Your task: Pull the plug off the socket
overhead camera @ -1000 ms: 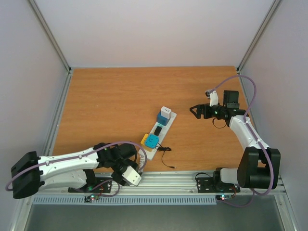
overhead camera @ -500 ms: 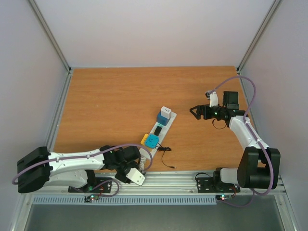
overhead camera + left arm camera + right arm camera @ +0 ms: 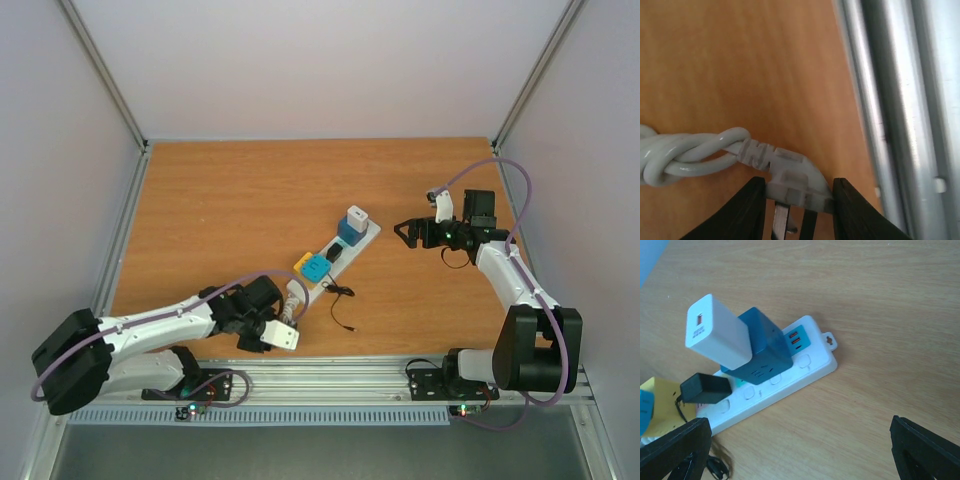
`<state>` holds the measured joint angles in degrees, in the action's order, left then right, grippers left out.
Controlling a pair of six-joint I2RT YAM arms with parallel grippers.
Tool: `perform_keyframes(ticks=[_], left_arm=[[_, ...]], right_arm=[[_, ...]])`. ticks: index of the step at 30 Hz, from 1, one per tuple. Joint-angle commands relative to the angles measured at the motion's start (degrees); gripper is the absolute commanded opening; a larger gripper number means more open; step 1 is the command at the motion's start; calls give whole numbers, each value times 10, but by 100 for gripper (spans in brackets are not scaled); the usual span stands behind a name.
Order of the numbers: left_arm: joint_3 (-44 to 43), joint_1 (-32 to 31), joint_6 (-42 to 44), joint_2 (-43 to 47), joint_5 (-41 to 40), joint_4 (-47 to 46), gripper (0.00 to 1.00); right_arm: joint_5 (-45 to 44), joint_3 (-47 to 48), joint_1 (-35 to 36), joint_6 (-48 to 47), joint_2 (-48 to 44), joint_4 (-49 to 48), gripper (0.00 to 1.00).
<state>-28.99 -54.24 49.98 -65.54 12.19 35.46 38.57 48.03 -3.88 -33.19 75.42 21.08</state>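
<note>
The long white plastic power strip (image 3: 337, 262) lay diagonally mid-table on the orange wood-grain tabletop (image 3: 220, 210). It carried one glossy dark-blue cube adapter (image 3: 762, 352), one white charger brick (image 3: 717, 330) and one matte black plug (image 3: 705, 387) (plus one cyan block (image 3: 316, 267) and one yellow block (image 3: 302, 262)). The left gripper (image 3: 800, 200) pinched the strip's white moulded cord plug (image 3: 792, 172); the right gripper (image 3: 402, 234) hung spread nearby.
</note>
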Motion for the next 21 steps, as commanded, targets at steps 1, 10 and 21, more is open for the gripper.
perform_keyframes(ticks=[1,10,21], left_arm=[[-31,47,12,-14,-17,-35,28],[-32,172,55,-27,-5,-41,28],[-94,354,106,-99,55,-28,33]], right_arm=[[17,-1,3,2,2,-17,99],[34,4,3,-13,8,-15,98],[69,51,3,-45,52,-6,98]])
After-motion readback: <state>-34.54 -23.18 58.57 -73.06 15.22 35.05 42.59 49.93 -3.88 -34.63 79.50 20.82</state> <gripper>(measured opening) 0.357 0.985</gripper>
